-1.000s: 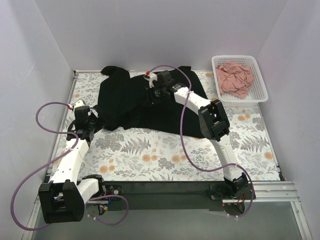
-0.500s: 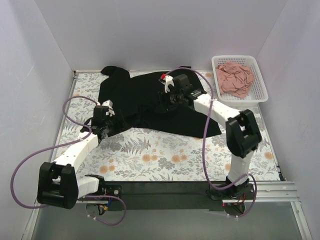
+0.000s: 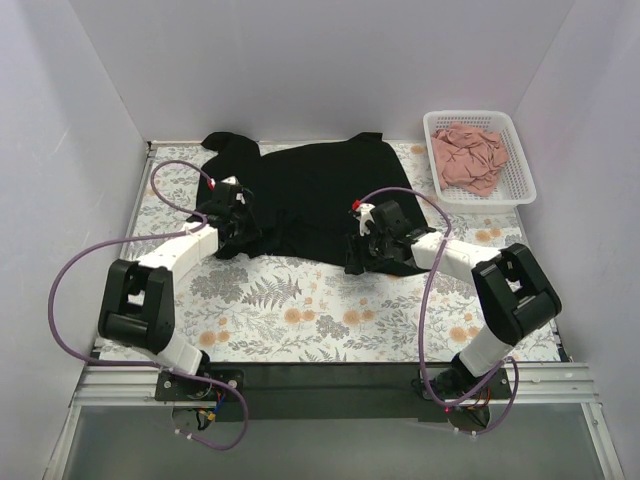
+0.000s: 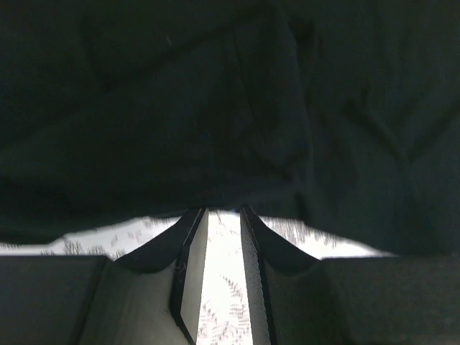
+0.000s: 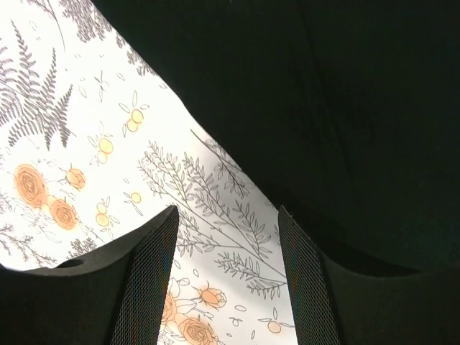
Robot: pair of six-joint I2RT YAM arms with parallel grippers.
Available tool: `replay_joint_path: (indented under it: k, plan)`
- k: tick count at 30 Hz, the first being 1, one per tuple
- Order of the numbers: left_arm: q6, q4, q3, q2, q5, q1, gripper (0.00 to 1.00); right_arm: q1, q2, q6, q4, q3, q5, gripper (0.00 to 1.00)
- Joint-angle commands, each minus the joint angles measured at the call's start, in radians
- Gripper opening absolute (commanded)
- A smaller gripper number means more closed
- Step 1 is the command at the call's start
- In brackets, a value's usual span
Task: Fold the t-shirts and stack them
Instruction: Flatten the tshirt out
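The black t-shirt [image 3: 320,185] lies spread on the flowered table, collar end toward the back left. My left gripper [image 3: 240,218] sits low at its near left edge. In the left wrist view its fingers [image 4: 188,251] stand a narrow gap apart, their tips [image 4: 221,210] right at the black hem [image 4: 180,108], with table print showing between them. My right gripper [image 3: 362,252] is open at the shirt's near right edge. In the right wrist view [image 5: 228,210] only printed table lies between its pads, and black cloth [image 5: 345,108] runs beside the right finger. The dusty-pink t-shirt [image 3: 468,157] lies crumpled in the basket.
A white lattice basket [image 3: 487,204] stands at the back right corner. White walls close in the table [image 3: 300,310] on the left, back and right. Purple cables loop from both arms over the table's left side and middle.
Both arms swung: the left rightward along the shirt's near edge, the right back toward that edge from the shirt's far middle. The left jaws narrowed strongly; the right jaws opened wider.
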Motion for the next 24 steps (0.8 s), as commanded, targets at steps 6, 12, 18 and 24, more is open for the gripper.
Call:
replay_joint_path:
  k: [6, 12, 18, 24]
  plan:
    - [-0.090, 0.039, 0.198, 0.202, -0.075, 0.170, 0.24, -0.010, -0.091, 0.022, 0.115, -0.075, 0.056, 0.64]
    - [-0.102, 0.015, 0.370, 0.363, -0.086, 0.235, 0.31, -0.041, -0.106, 0.042, 0.149, -0.115, 0.098, 0.64]
    - [-0.082, -0.031, 0.370, 0.272, -0.110, 0.239, 0.56, -0.047, -0.151, 0.041, 0.166, -0.149, 0.121, 0.64]
    - [-0.153, -0.055, 0.084, -0.047, -0.083, 0.207, 0.71, -0.047, -0.187, 0.039, 0.194, -0.170, 0.124, 0.64]
